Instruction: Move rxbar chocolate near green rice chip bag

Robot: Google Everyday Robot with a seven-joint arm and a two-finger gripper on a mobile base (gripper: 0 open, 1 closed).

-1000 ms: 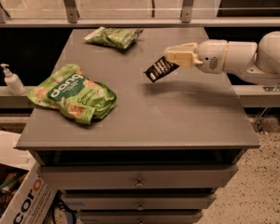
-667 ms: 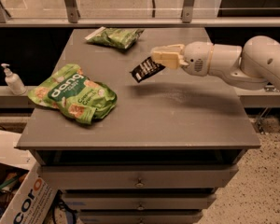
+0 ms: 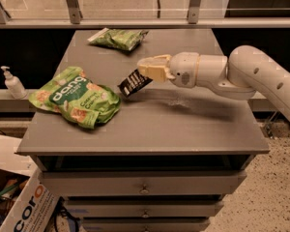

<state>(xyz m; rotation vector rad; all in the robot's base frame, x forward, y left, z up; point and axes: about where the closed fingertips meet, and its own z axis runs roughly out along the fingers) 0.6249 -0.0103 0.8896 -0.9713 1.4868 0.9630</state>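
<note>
The rxbar chocolate [image 3: 134, 82] is clamped at its right end by the gripper [image 3: 144, 71] and held tilted over the middle of the desk [image 3: 183, 124], long axis running near-left to far-right. The green rice chip bag [image 3: 77, 96] is found just left and slightly nearer, its right edge close to the bar's low end. Only a short lowering is judged needed.

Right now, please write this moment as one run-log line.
hand: shut on rxbar chocolate, over table | rxbar chocolate: tilted, just right of green rice chip bag | release: not yet done
</note>
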